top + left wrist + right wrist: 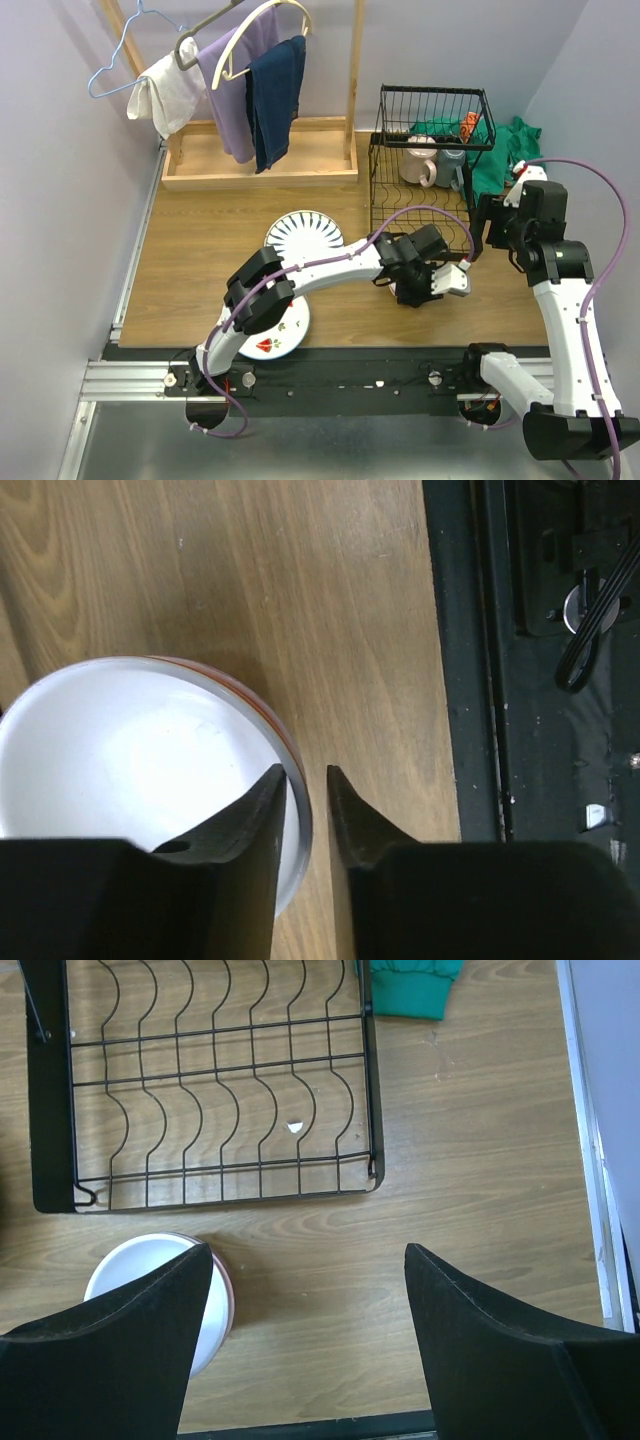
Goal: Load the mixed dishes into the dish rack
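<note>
A small bowl point(130, 750), white inside with a red-orange outside, is on or just above the table before the black wire dish rack point(385, 170). My left gripper point(307, 770) straddles its rim, one finger inside and one outside, jaws nearly together. The bowl also shows in the right wrist view point(150, 1270). My right gripper point(310, 1250) is open and empty over the table by the rack's front right corner point(373, 1110). The blue-striped plate point(300, 232) and the red-fruit plate point(285, 335) lie on the table; my left arm partly covers the fruit plate. A pale mug point(420, 165) is in the rack.
A wooden clothes stand point(260, 165) with hung cloths is at the back left. A green cloth point(500, 150) lies behind and right of the rack. An orange item point(468, 125) sits in the rack's upper tier. Walls close in on the left and right.
</note>
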